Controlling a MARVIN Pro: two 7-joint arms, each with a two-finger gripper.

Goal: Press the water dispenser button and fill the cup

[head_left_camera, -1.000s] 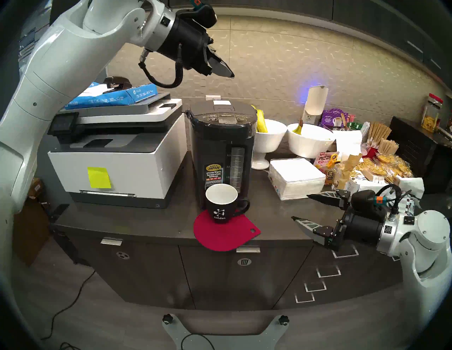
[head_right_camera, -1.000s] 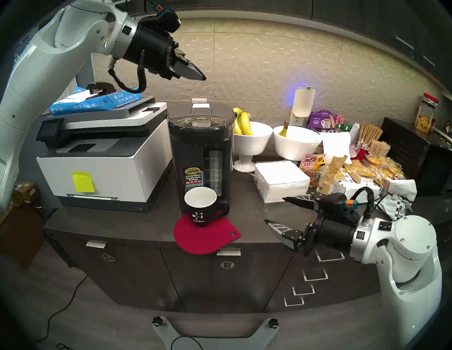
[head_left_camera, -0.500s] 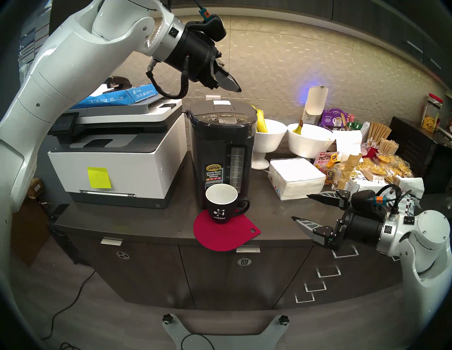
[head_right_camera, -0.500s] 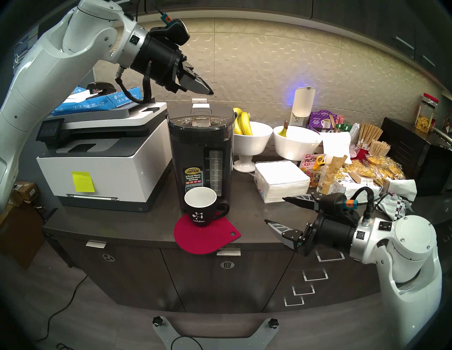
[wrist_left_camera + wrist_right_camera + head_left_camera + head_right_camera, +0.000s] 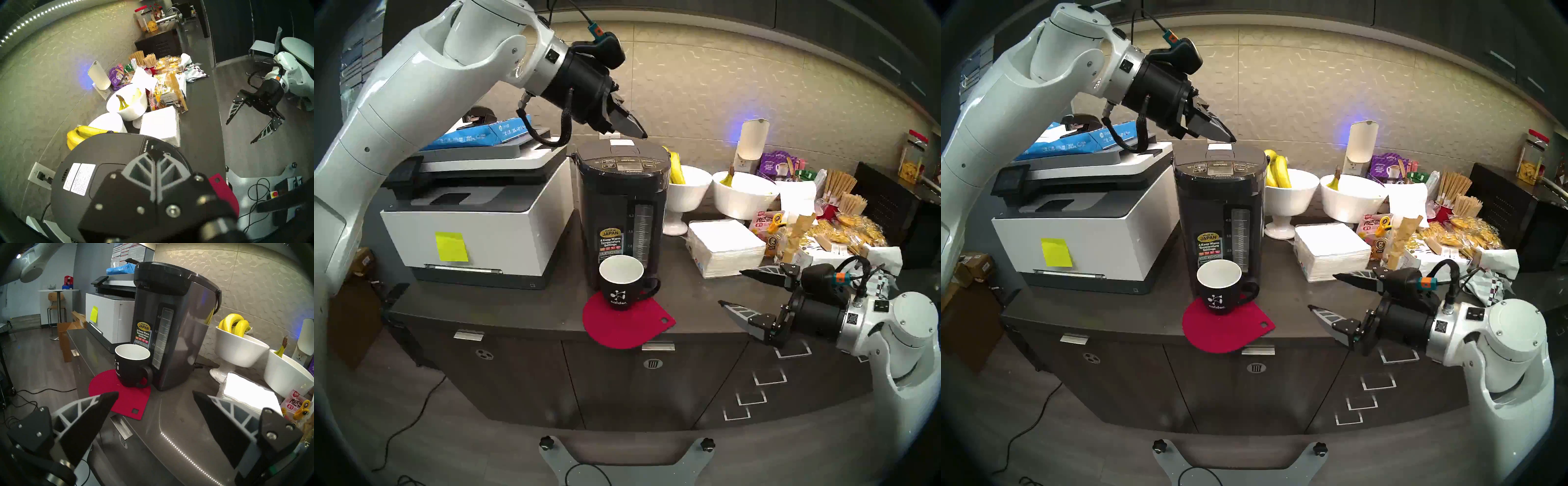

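The dark grey water dispenser [image 5: 619,203] stands mid-counter, and its wide DISPENSE button [image 5: 628,160] shows on the top panel. The black cup [image 5: 621,285] with a white inside sits upright and empty on a red mat [image 5: 626,325], against the dispenser's front. My left gripper [image 5: 643,136] is shut and holds nothing. It points down and hovers just above the front of the lid, over the button panel. In the left wrist view the shut fingers [image 5: 147,162] cover the panel. My right gripper [image 5: 730,286] hangs open over the counter, to the right of the cup.
A white-and-grey printer [image 5: 477,217] stands directly left of the dispenser, under my left arm. To the right are two white bowls [image 5: 687,190] with bananas, a napkin stack [image 5: 724,244] and several snack packets [image 5: 843,230]. The mat overhangs the counter's front edge.
My left gripper has come down and slightly right, from well above the dispenser to just over its lid, still shut. The right arm and the cup have not moved.
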